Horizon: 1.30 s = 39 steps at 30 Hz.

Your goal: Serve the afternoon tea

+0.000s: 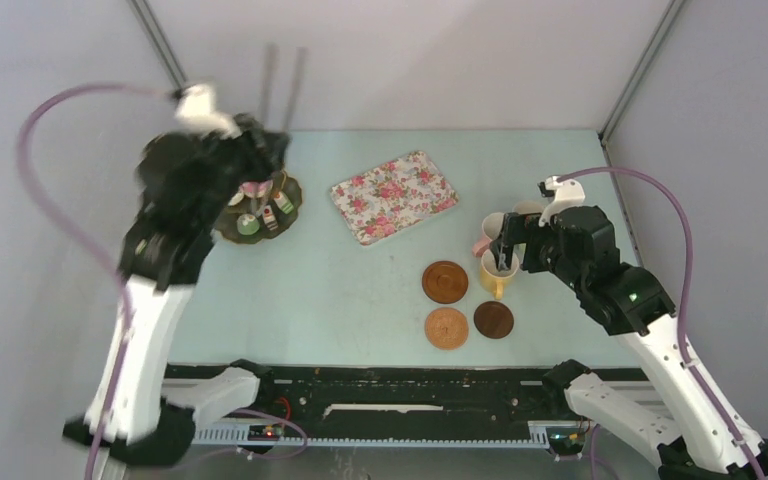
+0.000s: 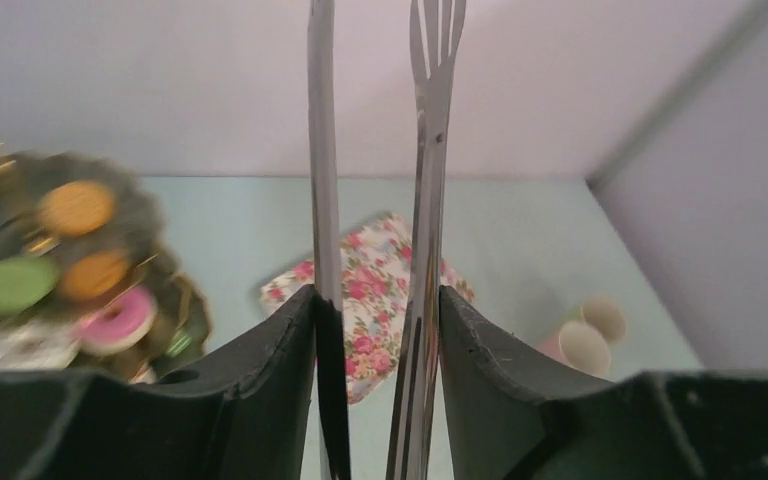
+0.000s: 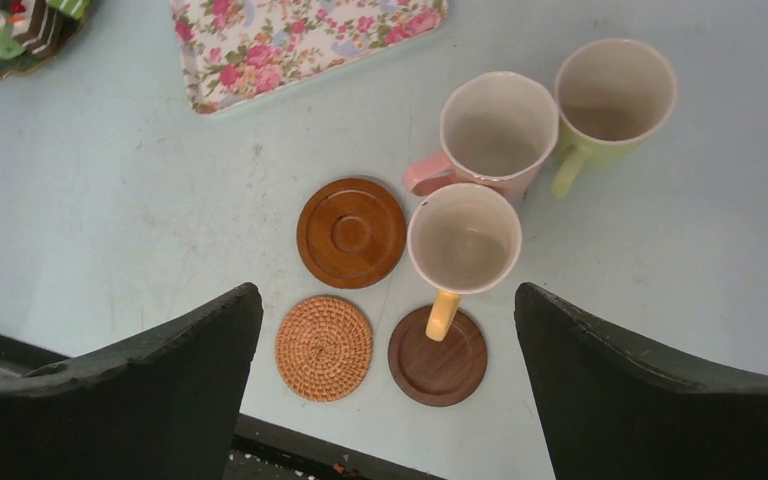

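table (image 1: pixel 340 290): pale mint top, faint scuffs | back wall (image 1: pixel 410 60): plain off-white | side walls (image 1: pixel 730 120): plain grey | posts (image 1: pixel 640 65): metal, slanting at both back corners | rail (image 1: pixel 400 385): black, along near table edge | light: soft, even

Rose-flowered tray (image 3: pixel 300 42), yellow mug (image 3: pixel 463 245), pink mug (image 3: pixel 495 130)

– What did we record at the right gripper (image 3: pixel 385 292)?
– We found its jaws wide apart, the yellow mug (image 3: pixel 464 240) well below them, its handle over the dark coaster (image 3: pixel 438 358).
– And around it?
– We noted the pink mug (image 3: pixel 495 130) and green mug (image 3: pixel 615 90) behind, the wooden coaster (image 3: pixel 351 232) and woven coaster (image 3: pixel 323 347) alongside, and the flowered tray (image 3: pixel 300 35) beyond.
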### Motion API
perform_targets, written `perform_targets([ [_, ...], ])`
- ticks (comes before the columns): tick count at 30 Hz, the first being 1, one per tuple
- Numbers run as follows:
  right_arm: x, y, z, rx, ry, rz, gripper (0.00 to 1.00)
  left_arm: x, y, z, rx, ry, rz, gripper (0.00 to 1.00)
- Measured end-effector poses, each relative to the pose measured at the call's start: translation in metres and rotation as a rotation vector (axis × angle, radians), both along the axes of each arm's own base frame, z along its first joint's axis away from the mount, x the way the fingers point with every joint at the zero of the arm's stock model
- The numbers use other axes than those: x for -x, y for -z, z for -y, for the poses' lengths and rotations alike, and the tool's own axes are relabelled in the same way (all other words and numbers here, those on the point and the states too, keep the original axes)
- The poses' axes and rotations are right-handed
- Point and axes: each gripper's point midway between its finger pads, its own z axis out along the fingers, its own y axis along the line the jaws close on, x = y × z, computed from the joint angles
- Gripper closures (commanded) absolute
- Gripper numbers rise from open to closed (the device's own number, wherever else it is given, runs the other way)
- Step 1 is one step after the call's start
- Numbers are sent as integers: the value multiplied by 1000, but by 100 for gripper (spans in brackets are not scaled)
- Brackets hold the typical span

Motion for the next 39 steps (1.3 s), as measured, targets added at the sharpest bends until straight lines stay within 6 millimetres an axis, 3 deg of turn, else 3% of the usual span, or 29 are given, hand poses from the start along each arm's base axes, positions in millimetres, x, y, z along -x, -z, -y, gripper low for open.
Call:
perform_targets([
  [2, -2, -1, 6, -7, 28, 1, 0, -38, 13, 38, -76, 128, -41, 51],
  [4, -3, -3, 11, -17, 54, 3, 0, -75, 43, 72, -158, 256, -107, 51],
  [7, -2, -5, 18, -23, 86, 9, 0, -127, 121, 111, -306, 431, -290, 51],
  [9, -1, -8, 22, -28, 105, 13, 0, -151, 171, 126, -376, 512, -392, 50],
  [11, 0, -11, 26, -31, 127, 19, 0, -161, 222, 133, -435, 580, -497, 51],
  [14, 3, -9, 32, -26, 158, 7, 0, -161, 273, 135, -499, 655, -619, 50],
  [28, 7, -2, 44, 23, 215, -66, 0, -194, 349, 151, -569, 743, -678, 44],
  [39, 10, 12, 45, 63, 216, -129, 0, -198, 384, 140, -558, 730, -725, 36],
])
